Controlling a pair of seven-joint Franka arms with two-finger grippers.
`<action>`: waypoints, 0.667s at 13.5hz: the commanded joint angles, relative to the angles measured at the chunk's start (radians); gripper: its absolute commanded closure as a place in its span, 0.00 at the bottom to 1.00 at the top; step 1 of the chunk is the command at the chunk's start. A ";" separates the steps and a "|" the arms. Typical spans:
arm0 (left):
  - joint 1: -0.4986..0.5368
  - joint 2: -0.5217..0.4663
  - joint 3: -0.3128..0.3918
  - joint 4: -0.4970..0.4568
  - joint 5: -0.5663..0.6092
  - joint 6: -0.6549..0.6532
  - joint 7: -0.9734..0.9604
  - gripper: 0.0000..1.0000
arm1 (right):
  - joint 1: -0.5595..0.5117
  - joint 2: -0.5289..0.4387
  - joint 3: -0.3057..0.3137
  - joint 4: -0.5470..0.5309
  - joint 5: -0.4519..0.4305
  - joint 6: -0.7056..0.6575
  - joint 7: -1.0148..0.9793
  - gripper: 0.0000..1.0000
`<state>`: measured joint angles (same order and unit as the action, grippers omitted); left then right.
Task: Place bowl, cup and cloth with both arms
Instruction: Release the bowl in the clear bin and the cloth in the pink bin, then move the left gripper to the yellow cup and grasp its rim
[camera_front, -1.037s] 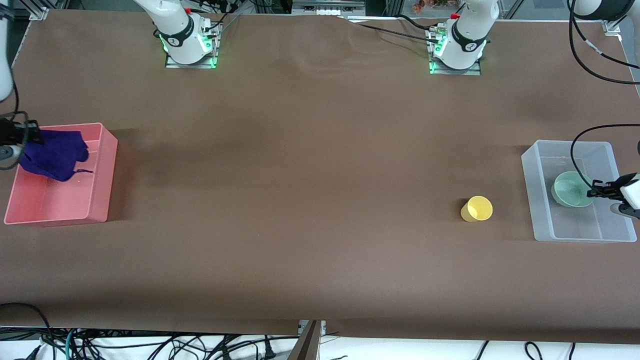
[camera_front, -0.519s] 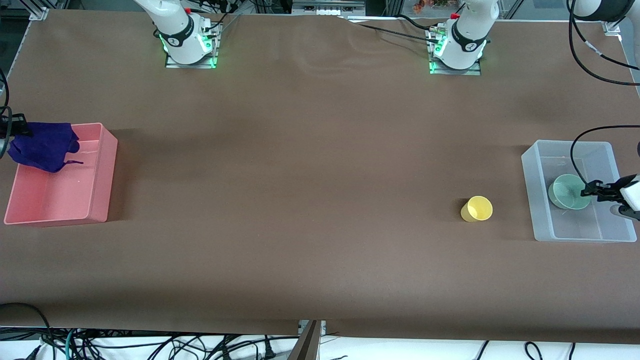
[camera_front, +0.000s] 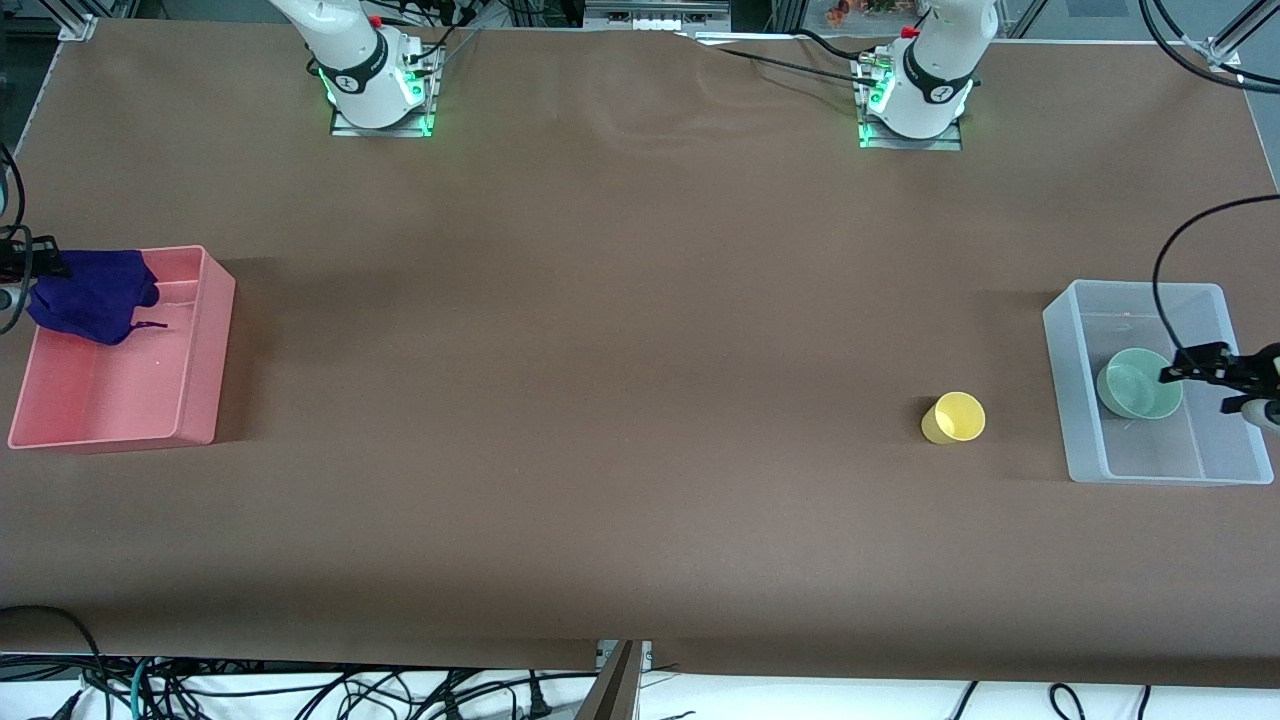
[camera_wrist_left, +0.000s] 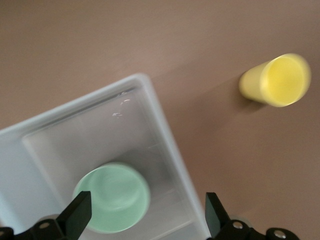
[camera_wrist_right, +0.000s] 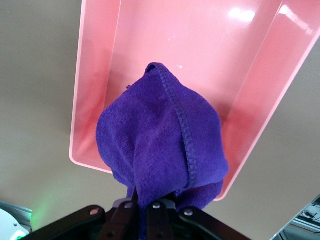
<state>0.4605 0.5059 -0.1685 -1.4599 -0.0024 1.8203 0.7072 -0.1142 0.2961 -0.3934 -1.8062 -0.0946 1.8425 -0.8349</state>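
The mint-green bowl (camera_front: 1138, 386) sits upright in the clear bin (camera_front: 1150, 470) at the left arm's end of the table; it also shows in the left wrist view (camera_wrist_left: 114, 197). My left gripper (camera_front: 1190, 368) is over the bin, well above the bowl. It is open and empty (camera_wrist_left: 145, 220), with the bowl well below its fingers. The yellow cup (camera_front: 953, 417) stands on the table beside the bin (camera_wrist_left: 278, 80). My right gripper (camera_front: 42, 266) is shut on the purple cloth (camera_front: 92, 297). The cloth (camera_wrist_right: 165, 145) hangs over the pink bin (camera_front: 120, 400).
The pink bin (camera_wrist_right: 200, 50) has nothing lying in it and stands at the right arm's end of the table. Black cables loop above the clear bin (camera_wrist_left: 165, 130). The brown table between the two bins is bare apart from the cup.
My left gripper let go of the tilted bowl, which now rests level in the clear bin, and drew back a long way. My right gripper carried the cloth toward the table's end.
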 joint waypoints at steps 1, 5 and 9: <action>0.003 -0.017 -0.116 -0.034 -0.010 -0.038 -0.163 0.00 | -0.005 -0.017 0.002 -0.022 0.001 0.006 -0.016 1.00; -0.093 0.014 -0.187 -0.080 0.024 0.003 -0.362 0.00 | -0.025 -0.015 0.002 -0.036 0.001 0.021 -0.027 1.00; -0.138 0.037 -0.187 -0.236 0.131 0.222 -0.505 0.00 | -0.047 0.006 0.004 -0.064 0.009 0.086 -0.052 1.00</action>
<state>0.3095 0.5402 -0.3569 -1.6248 0.0868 1.9461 0.2300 -0.1505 0.2982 -0.3944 -1.8543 -0.0942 1.8973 -0.8670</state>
